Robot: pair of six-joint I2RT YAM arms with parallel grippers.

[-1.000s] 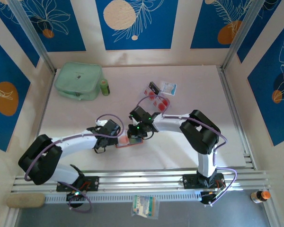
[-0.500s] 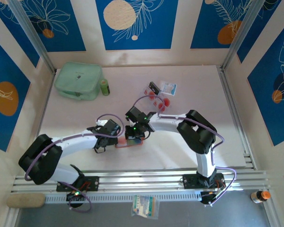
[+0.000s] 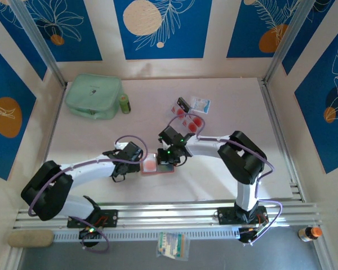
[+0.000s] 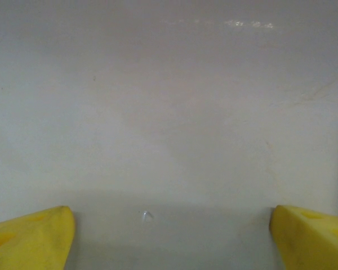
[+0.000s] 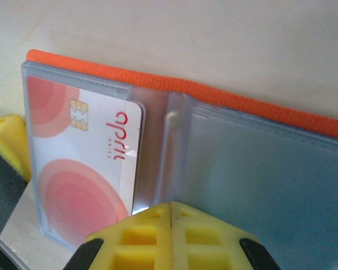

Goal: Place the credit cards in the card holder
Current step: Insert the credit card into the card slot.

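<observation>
The bright orange square folding card holder [image 5: 214, 98] lies open on the pale table [image 3: 101, 140], near its centre, between the two grippers. One pale grey-white credit card [image 5: 84, 163] with red round marks sits in the holder's left clear sleeve. The right gripper [image 5: 170, 212] has its yellow fingers pressed together over the holder's middle. The left gripper [image 4: 172, 225] has its fingers spread wide over bare table. More loose cards [image 3: 188, 117] lie farther back, close together.

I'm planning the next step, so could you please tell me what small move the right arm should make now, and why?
Probably lift the right gripper, jaws shut, up from the card holder: one credit card already sits in a clear sleeve, and more loose cards wait farther back on the table.
</observation>
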